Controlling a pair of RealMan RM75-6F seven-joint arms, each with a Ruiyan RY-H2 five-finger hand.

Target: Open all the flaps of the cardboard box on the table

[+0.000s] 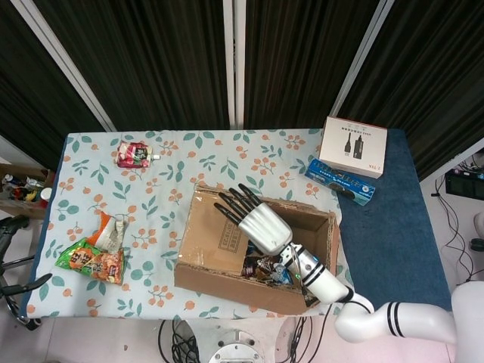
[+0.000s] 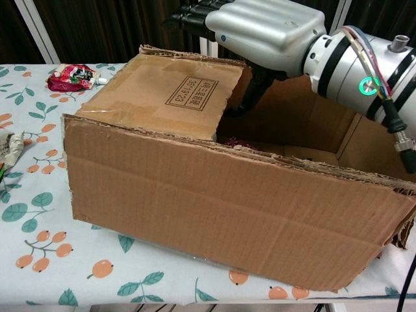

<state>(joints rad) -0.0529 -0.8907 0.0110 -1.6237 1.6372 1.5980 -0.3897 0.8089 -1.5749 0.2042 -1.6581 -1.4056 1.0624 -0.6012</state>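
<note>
The cardboard box stands at the table's front middle. Its left flap, printed with a stamp, lies folded down over the opening. The other flaps stand up or outward, and snack packets show inside. My right hand hovers over the box at the free edge of that flap. Its fingers are stretched out and apart and it holds nothing. In the chest view its thumb hangs down just inside the flap's edge. A dark part at the left edge, above table level, may be my left hand.
A red pouch lies at the back left. Snack bags lie at the front left. A white product box and a blue carton sit at the back right.
</note>
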